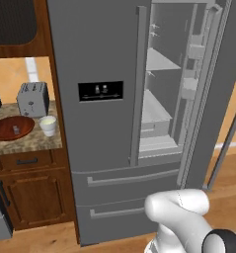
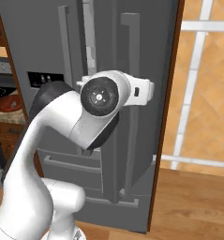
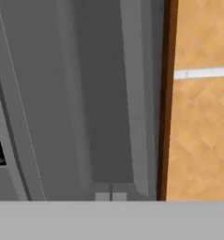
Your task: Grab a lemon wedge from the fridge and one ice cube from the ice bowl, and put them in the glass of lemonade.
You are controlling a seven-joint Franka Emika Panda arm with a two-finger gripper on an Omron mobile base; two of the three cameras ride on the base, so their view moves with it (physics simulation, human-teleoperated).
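We see the fridge [image 1: 104, 123] with its right door swung open, bare shelves showing inside, and we cannot make out the lemon wedge on any of them; it may be hidden or too small to tell. The tool [image 3: 110, 197] sits right at the door's long vertical handle [image 3: 134, 117], its two tips pressed together at the foot of the hand view, so we take it as closed, and whether it pinches the handle or merely rests against it we cannot tell. To the left of the fridge, on the worktop [image 1: 25, 141], stand the ice bowl [image 1: 12, 128] with an ice cube [image 1: 16, 129] in it, the glass of lemonade [image 1: 48, 124] just beside the bowl, and a grey toaster [image 1: 32, 99] behind them. Our worry is that the open door stands between the arm and the shelves: reaching in from this side could knock the elbow [image 2: 99, 96] on the door edge or push the door shut. A wedge that small could also slip from the tips or be nudged deeper onto a shelf. The door also hangs close to the wood panel [image 3: 166, 98] right of the fridge, but has room to swing wider
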